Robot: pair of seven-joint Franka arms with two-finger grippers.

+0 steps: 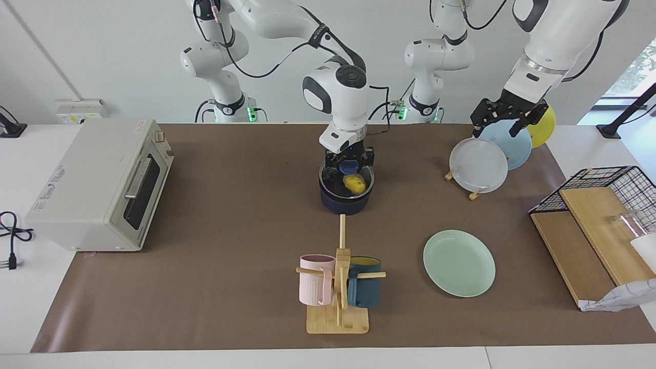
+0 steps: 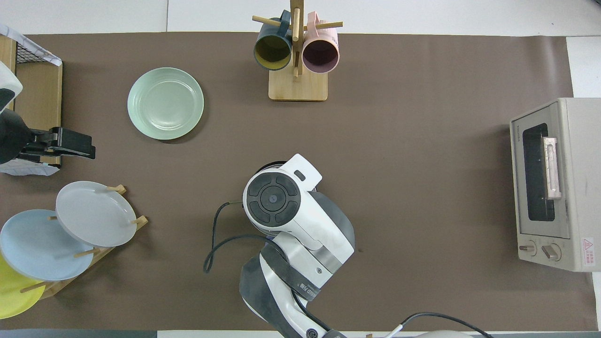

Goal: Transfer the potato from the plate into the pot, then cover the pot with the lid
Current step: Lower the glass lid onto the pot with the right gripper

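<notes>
Pinching the lid (image 1: 347, 177) by its blue knob, right gripper (image 1: 349, 165) directly above the pot (image 1: 346, 197); potato (image 1: 354, 183) just beneath, inside. Risks seating the glass askew on release. Left gripper (image 1: 505, 122) waiting over upright plates, fingers spread; emptied plate (image 1: 459, 262) well apart.

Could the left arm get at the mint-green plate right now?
Probably yes. The left gripper hangs over the upright plates in the rack, and the plate lies bare toward that arm's end of the table. The right gripper is at the lid on the pot.
</notes>
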